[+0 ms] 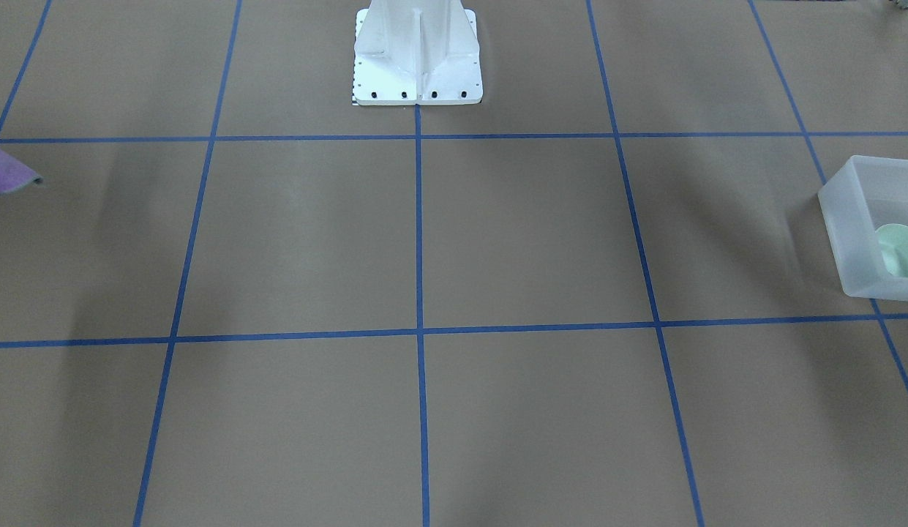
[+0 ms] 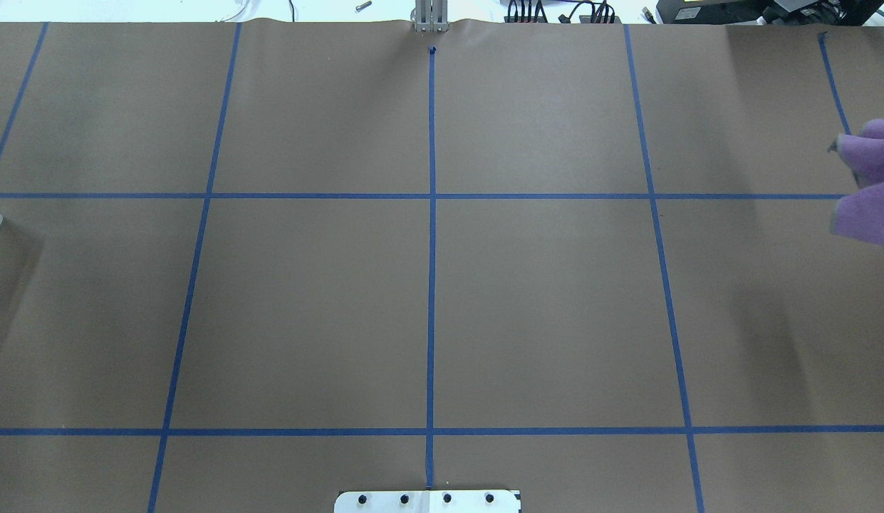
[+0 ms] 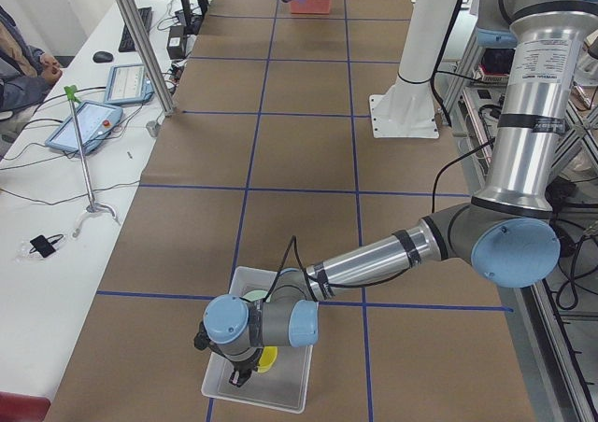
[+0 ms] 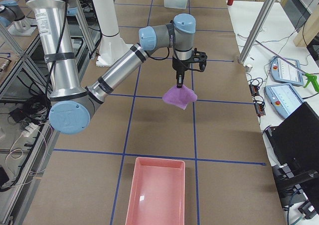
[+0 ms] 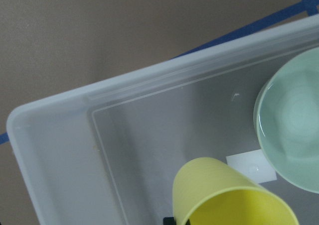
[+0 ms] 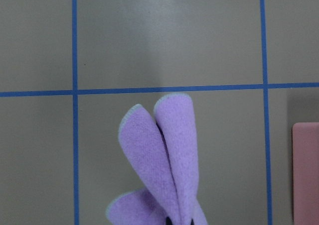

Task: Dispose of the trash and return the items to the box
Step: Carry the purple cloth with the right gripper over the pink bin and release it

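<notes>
bowl in box | right end effector holds cloth over open table

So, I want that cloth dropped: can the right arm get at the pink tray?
Probably yes: the tray lies open-topped near the right arm, with nothing between it and the hanging cloth.

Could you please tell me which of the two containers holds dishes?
The translucent frosted-white rectangular plastic bin: a pale mint-green round plastic bowl and a yellow cup sit inside, while the pink rectangular tray shows nothing in it.
</notes>
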Robot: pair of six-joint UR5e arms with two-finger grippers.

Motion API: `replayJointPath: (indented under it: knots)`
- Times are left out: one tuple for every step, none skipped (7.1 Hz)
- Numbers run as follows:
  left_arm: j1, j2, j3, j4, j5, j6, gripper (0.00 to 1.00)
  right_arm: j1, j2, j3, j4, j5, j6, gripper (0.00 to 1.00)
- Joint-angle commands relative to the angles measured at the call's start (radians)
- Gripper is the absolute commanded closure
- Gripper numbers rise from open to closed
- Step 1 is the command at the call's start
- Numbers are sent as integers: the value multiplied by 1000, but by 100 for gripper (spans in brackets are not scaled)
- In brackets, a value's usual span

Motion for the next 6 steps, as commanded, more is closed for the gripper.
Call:
replayJointPath:
  knots:
    - [0, -25, 18, 4, -2, -3, 2, 94, -44, 3, -56, -3, -154, 100]
    - [0, -29, 9, 7, -2, -5, 2, 133, -93, -2, -75, -5, -261, 100]
    - [-5, -56, 4, 25, -79, -11, 2, 191, -130, -5, -80, -8, -336, 100]
    - [-29, -82, -60, 103, -133, -85, 2, 250, -182, -20, -78, -31, -459, 100]
    - [-29, -66, -205, 175, -132, -203, 2, 319, -188, -76, -78, -60, -554, 100]
    - [-22, -26, -353, 212, -134, -325, 2, 366, -207, -160, -67, -68, -649, 100]
